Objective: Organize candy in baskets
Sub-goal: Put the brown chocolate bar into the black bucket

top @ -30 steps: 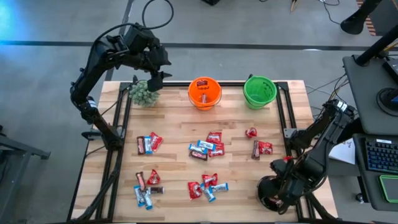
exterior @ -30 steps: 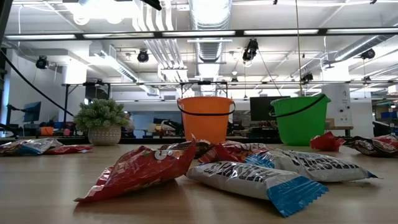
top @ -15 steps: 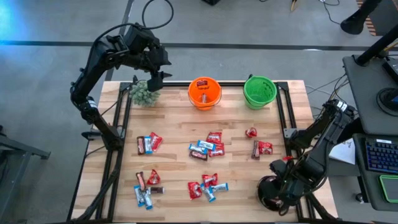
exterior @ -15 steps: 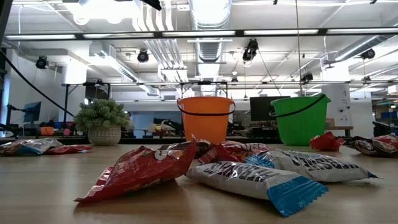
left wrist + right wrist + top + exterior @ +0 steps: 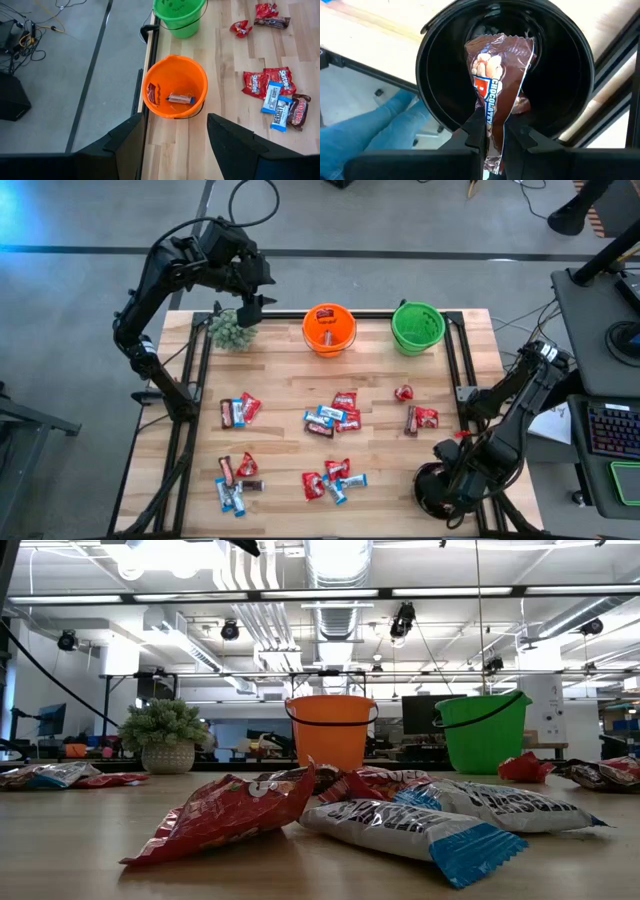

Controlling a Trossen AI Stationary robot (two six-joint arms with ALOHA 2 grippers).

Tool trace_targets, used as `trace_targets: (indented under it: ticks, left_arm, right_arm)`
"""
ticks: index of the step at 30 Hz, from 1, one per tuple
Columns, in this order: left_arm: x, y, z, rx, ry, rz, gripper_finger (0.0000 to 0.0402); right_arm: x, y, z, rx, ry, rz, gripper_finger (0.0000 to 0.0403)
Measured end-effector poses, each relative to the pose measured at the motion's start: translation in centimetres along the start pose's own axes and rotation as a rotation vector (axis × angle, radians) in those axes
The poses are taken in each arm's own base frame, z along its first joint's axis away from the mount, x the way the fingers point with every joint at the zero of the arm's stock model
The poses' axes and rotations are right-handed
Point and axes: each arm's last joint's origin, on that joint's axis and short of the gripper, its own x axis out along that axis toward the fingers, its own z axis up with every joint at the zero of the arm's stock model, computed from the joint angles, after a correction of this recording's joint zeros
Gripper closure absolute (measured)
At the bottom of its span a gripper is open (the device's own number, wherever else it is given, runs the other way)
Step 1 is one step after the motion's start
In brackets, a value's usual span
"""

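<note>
Brown wrapper, shiny, pinched between the right gripper's point(image 5: 492, 135) 2 closed fingers: a dark candy packet point(image 5: 497, 95) hangs over the mouth of the black bowl point(image 5: 435, 80), filling the centre of the right wrist frame. In the high view that gripper point(image 5: 450, 485) and the bowl point(image 5: 428, 488) sit at the lower right of the frame, at the table's corner.

The left gripper point(image 5: 250, 308) hovers at the upper left of the high frame, jaws half open with nothing between them, just beside the fuzzy plant point(image 5: 231, 330). Its wrist view looks down past both dark fingers point(image 5: 235, 145) at the orange pail point(image 5: 175, 86), which holds 1 red candy and 1 white bar with a blue end; the green pail point(image 5: 180, 17) stands beyond it at the top of that frame.

In the high view the orange pail point(image 5: 329, 329) and green pail point(image 5: 417, 326) stand along the upper edge of the wooden table point(image 5: 280, 395). Loose candies point(image 5: 333, 418) lie in several clusters across the middle and lower part of the frame, red, blue-and-white and dark brown mixed together.
</note>
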Motion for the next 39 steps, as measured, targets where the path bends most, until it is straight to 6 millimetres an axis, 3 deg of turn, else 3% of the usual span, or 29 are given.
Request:
trace_targets:
  ticks: [8, 21, 30, 39]
  left_arm:
    - [-0.8, -0.1, -0.1, 0.004, -0.015, 0.009, 0.0200]
    - [-3.0, -0.4, -0.3, -0.009, -0.091, 0.049, 0.0200]
    - [-2.7, -0.3, -0.2, -0.043, -0.084, 0.048, 0.0200]
    - [-0.9, 0.1, 0.1, -0.118, -0.046, 0.034, 0.0200]
  right_arm:
    - [0.0, -0.1, -0.1, -0.047, 0.055, -0.031, 0.0360]
    - [0.0, -0.1, -0.2, -0.087, 0.076, -0.039, 0.0264]
    - [-0.1, -0.5, 0.4, -0.169, 0.007, -0.074, 0.0262]
    - [-0.4, -1.5, 2.1, -0.256, -0.107, -0.207, 0.0267]
